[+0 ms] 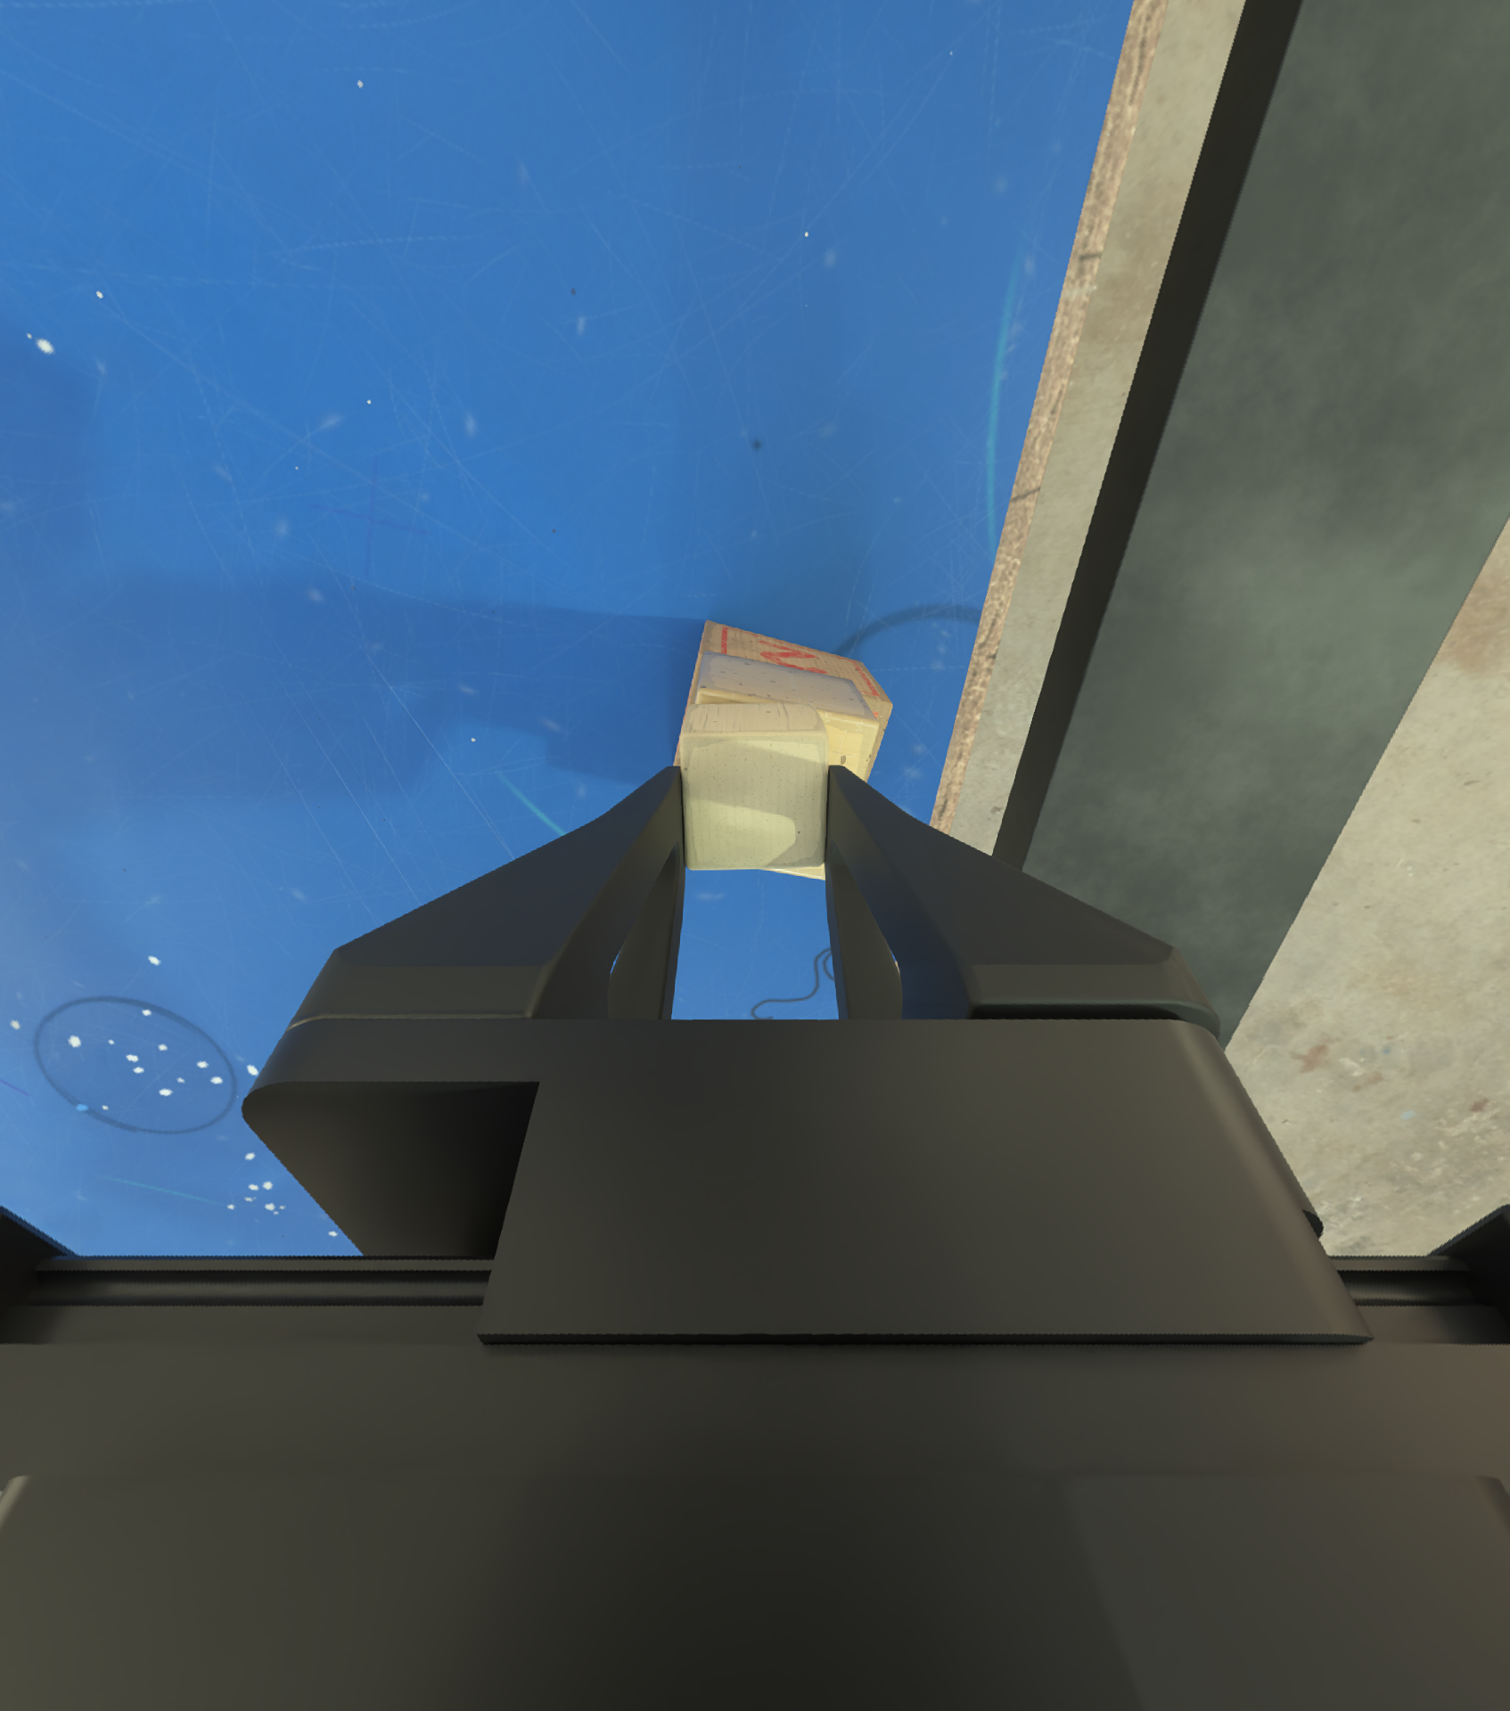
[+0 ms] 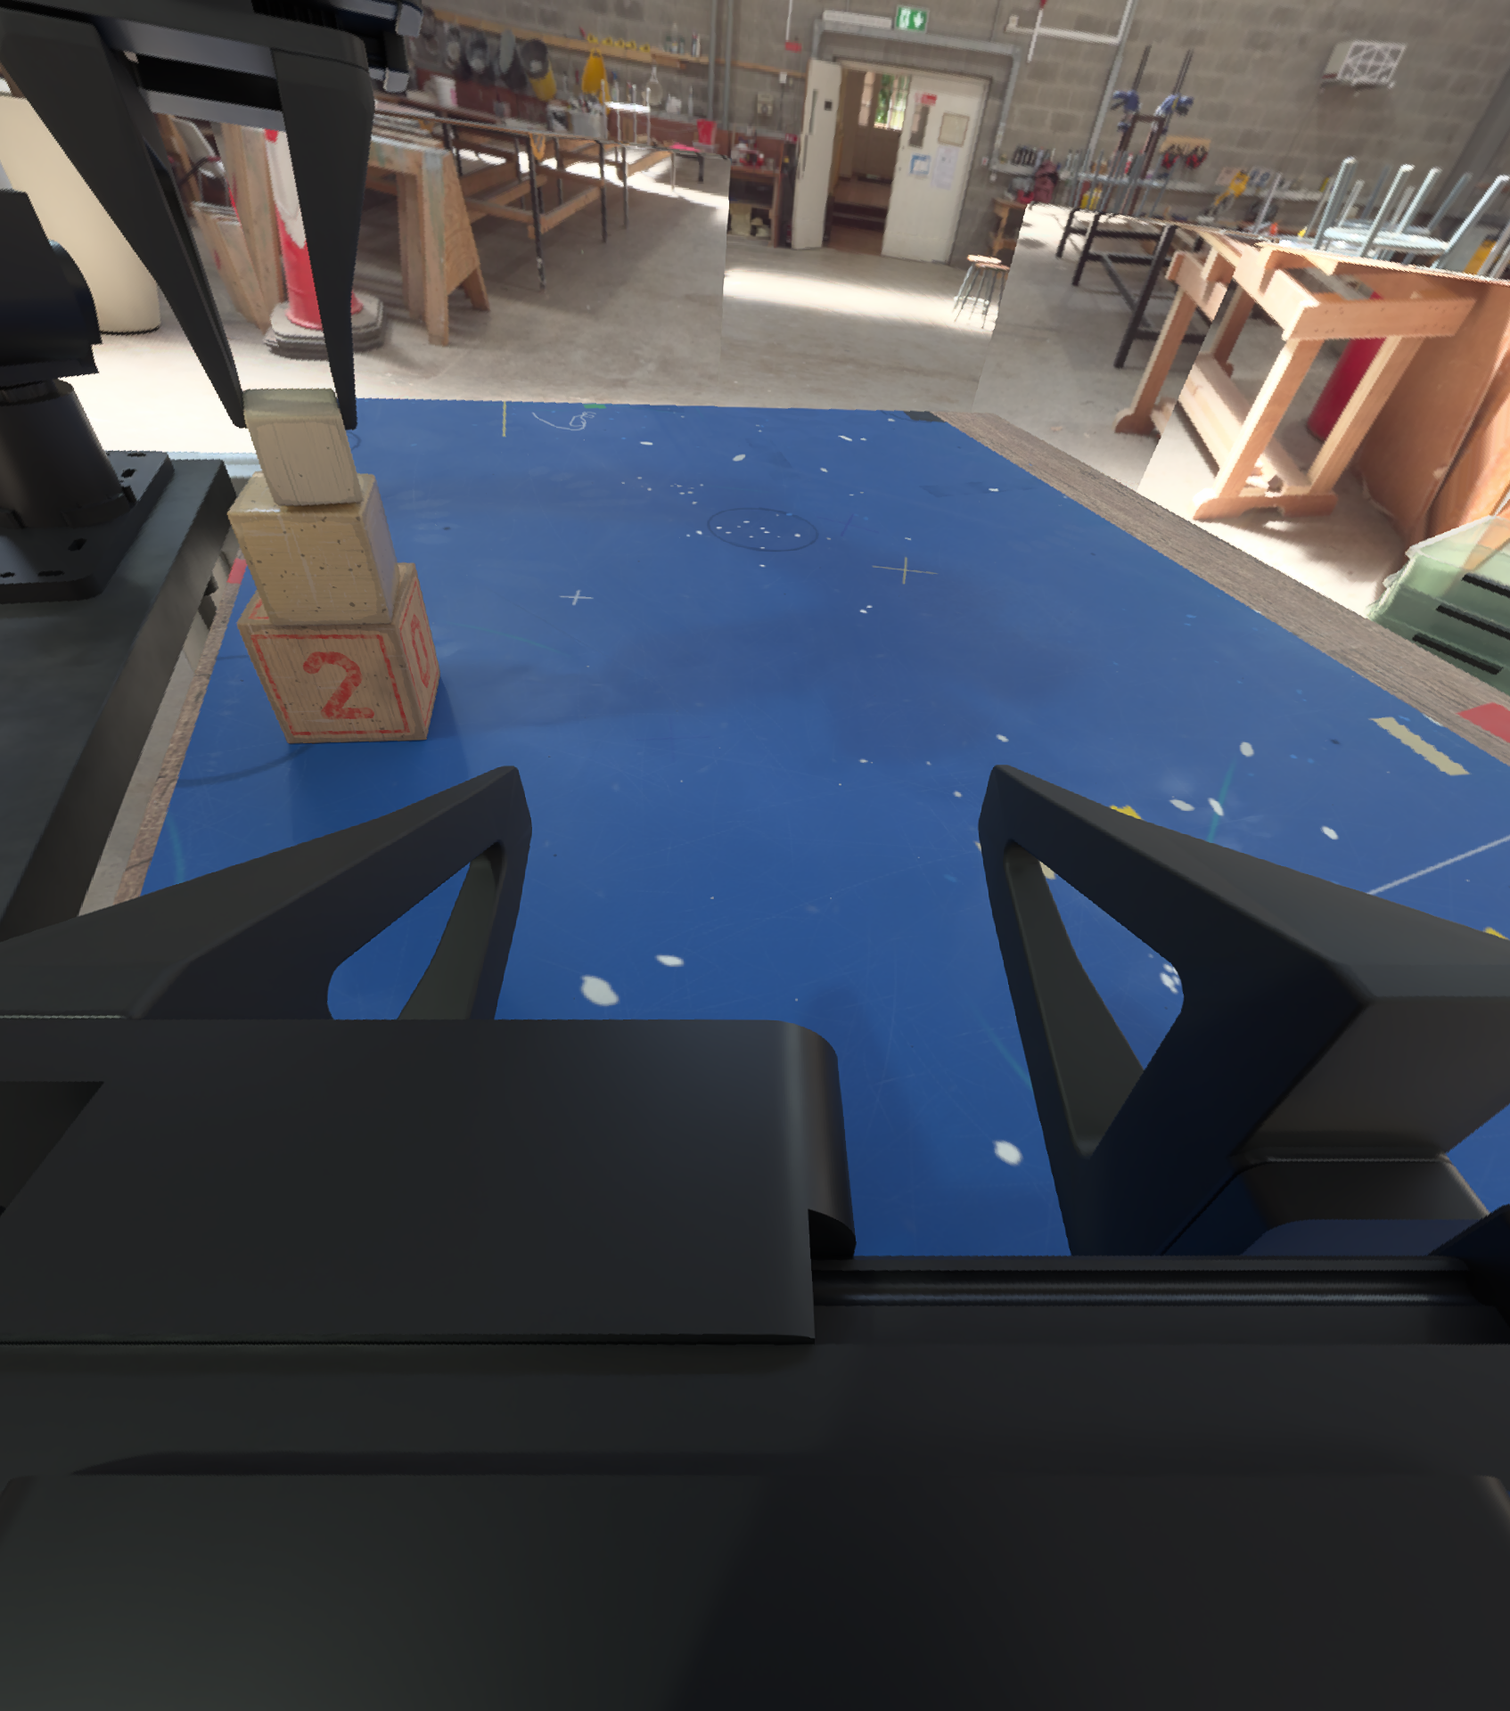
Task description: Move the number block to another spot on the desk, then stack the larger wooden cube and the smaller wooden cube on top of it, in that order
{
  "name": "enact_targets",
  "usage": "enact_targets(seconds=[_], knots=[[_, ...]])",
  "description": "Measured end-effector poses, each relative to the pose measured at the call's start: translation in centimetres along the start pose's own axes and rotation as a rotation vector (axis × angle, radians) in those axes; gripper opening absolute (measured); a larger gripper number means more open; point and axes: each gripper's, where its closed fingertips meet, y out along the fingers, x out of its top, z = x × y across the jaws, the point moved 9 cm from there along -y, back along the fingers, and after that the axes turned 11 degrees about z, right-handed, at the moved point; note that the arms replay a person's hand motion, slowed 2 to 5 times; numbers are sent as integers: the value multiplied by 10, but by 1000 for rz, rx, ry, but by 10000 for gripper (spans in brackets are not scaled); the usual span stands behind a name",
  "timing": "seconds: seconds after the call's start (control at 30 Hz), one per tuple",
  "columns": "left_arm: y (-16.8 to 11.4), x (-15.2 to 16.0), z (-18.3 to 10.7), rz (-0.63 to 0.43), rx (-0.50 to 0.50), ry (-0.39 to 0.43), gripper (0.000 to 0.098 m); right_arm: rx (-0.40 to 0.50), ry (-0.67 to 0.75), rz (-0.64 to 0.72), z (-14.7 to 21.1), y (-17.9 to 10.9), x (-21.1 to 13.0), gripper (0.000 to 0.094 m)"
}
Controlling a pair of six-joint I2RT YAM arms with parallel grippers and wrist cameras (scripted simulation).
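We see the blue desk (image 2: 825,667), scuffed and flecked with white paint, filling most of both views, with a workshop of wooden benches (image 2: 1288,305) behind it in the right wrist view. Along the desk's left edge in that view runs a dark platform (image 2: 38,741) carrying the left arm's base (image 2: 20,463).

Near that edge the number block (image 2: 339,671) sits on the desk, pale wood with red markings. The larger wooden cube (image 2: 316,551) rests on top of it, turned slightly off square. The smaller wooden cube (image 2: 304,449) sits on top of that one, leaning a little.

We find the left gripper (image 1: 753,787) coming down from above onto the stack, its fingers pointing almost straight down. Its two fingers are narrowed to the cube's width and press against opposite sides of the smaller wooden cube near its top. From its own wrist view we look straight down the fingers: the smaller cube sits between the tips, with the larger cube and the number block showing beyond it, close to the desk's edge.

The right gripper (image 2: 756,787) hangs low over the middle of the desk, well apart from the stack, which lies ahead and to its left. Its fingers are spread wide with only blue surface between them.
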Motion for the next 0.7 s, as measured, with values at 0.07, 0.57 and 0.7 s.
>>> enact_targets(seconds=[0.07, 0.57, 0.7], knots=[[0, 0, 0, -2, -4, 1, 251, 0, 0, 0, 0, 0, 0, 829], [1, -1, 1, -4, -10, 0, 355, 0, 0, 0, 0, 0, 0, 828], [1, -1, 1, -2, -9, 0, 415, 0, 0, 0, 0, 0, 0, 828]])
